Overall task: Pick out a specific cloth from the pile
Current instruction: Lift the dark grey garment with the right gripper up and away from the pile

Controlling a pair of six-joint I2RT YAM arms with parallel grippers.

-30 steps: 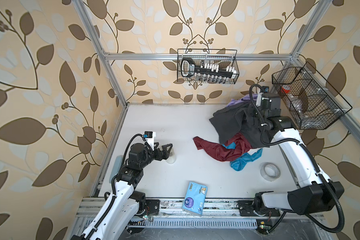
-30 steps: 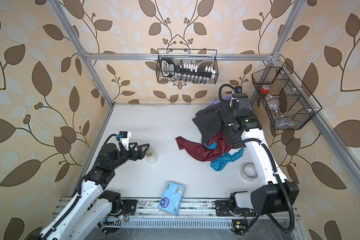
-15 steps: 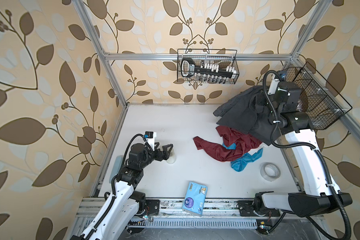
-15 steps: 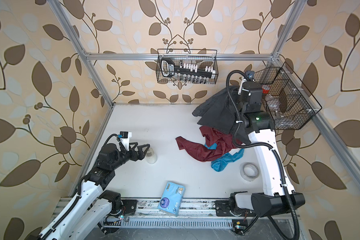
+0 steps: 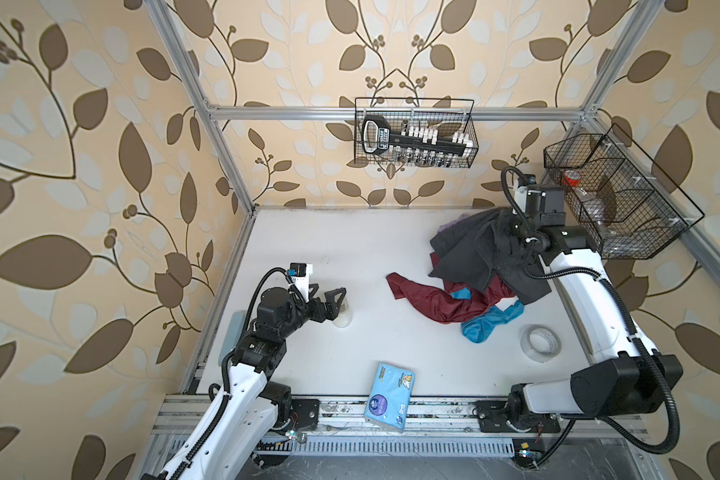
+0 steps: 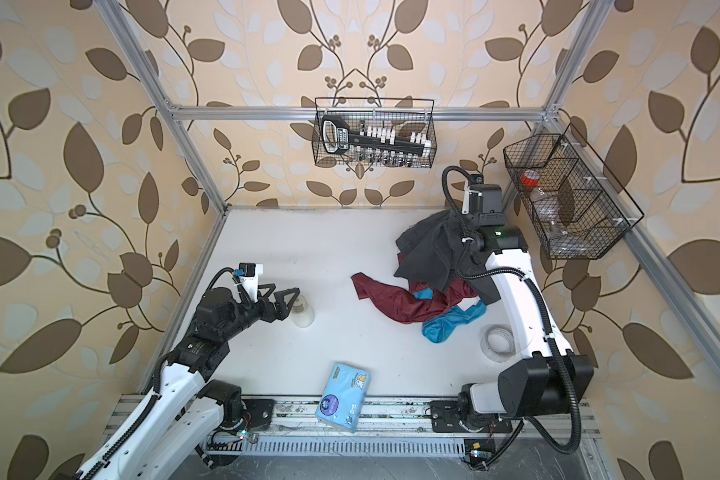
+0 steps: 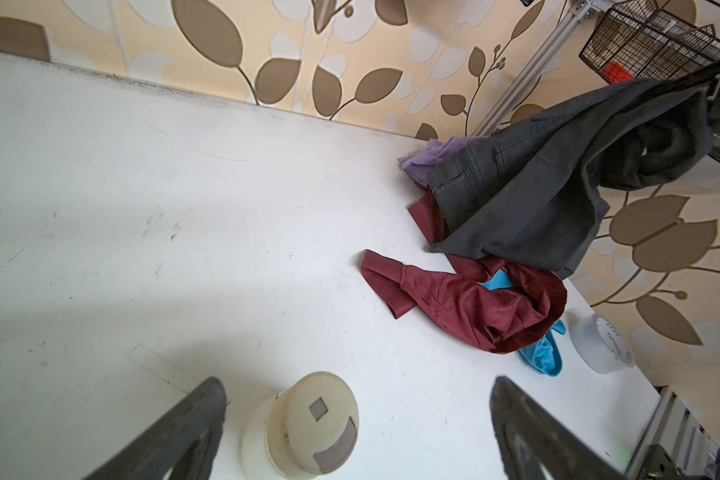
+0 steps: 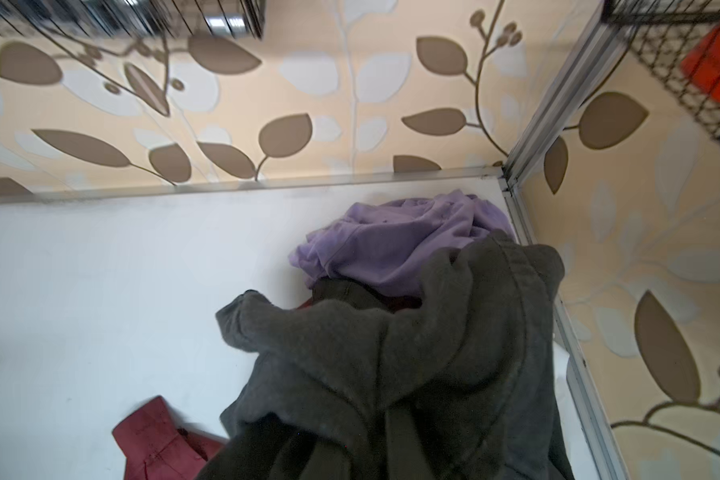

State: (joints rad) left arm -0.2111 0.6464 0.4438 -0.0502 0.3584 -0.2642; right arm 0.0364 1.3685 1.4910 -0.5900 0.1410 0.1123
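Note:
The cloth (image 5: 474, 253) (image 6: 429, 253) is a big charcoal garment with a jeans-style pocket in the left wrist view (image 7: 537, 199). It hangs from my right gripper (image 5: 510, 241), which is shut on it near the back right corner. Its folds (image 8: 391, 365) hide the fingers in the right wrist view. The cloth's lower end drapes on the pile. There a maroon garment (image 5: 445, 299), a teal piece (image 5: 487, 324) and a lilac shirt (image 8: 395, 245) lie on the white table. My left gripper (image 5: 336, 301) (image 7: 356, 386) stands open at the left, over a small cream bottle (image 5: 344, 318), holding nothing.
A blue tissue pack (image 5: 389, 397) lies at the front edge. A clear tape roll (image 5: 540, 343) sits beside the right arm. One wire basket (image 5: 616, 199) hangs on the right wall close to the right wrist, another wire basket (image 5: 416, 133) on the back wall.
My right gripper lifted the cloth up and right toward the wall basket, then came back down and left; the cloth hangs lower again. The left arm has not moved.

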